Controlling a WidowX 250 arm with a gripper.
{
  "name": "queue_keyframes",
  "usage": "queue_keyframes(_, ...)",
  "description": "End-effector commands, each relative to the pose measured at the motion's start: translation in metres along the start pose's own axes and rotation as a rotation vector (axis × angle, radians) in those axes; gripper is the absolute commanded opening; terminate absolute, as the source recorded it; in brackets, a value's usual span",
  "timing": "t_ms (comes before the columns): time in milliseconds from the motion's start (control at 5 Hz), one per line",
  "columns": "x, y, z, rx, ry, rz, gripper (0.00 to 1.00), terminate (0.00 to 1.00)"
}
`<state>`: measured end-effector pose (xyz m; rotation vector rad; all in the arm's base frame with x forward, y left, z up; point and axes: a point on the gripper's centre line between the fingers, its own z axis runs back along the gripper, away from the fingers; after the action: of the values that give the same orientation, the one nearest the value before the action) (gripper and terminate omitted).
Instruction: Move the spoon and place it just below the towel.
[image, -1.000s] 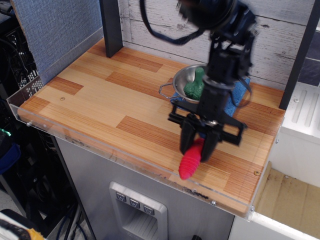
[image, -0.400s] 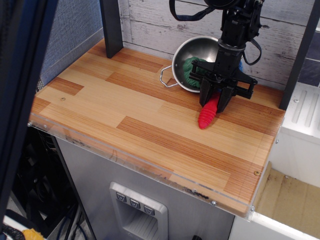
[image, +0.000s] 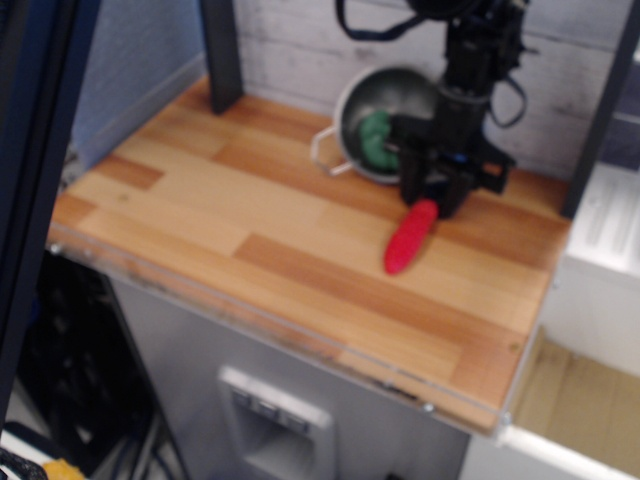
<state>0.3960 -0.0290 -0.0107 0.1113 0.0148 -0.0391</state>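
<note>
End effector (image: 436, 197) clamps the spoon (image: 410, 238) (red handle angled toward the table (image: 200, 200)).

Wood-grain table (image: 250, 215), shiny steel bowl (image: 400, 95)

The spoon (image: 411, 237), its thick bright red handle pointing toward the table's front edge, lies slanted on the wooden tabletop with its metal bowl hidden, while the towel cannot be made out in this blurred view.
</note>
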Motion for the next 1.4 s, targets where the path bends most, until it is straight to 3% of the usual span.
queue_keyframes(0,-0.063,0.022,0.004,-0.024,0.019,-0.011,1.0,0.0)
queue_keyframes(200,-0.076,0.042,0.042,-0.097,-0.035,-0.009,1.0,0.0)
queue_keyframes(600,-0.089,0.062,0.083,-0.169,-0.106,-0.025,1.0,0.0)
queue_keyframes(1000,-0.099,0.071,0.113,-0.167,-0.14,-0.017,1.0,0.0)
queue_keyframes(1200,-0.102,0.079,0.119,-0.122,-0.149,0.008,1.0,0.0)
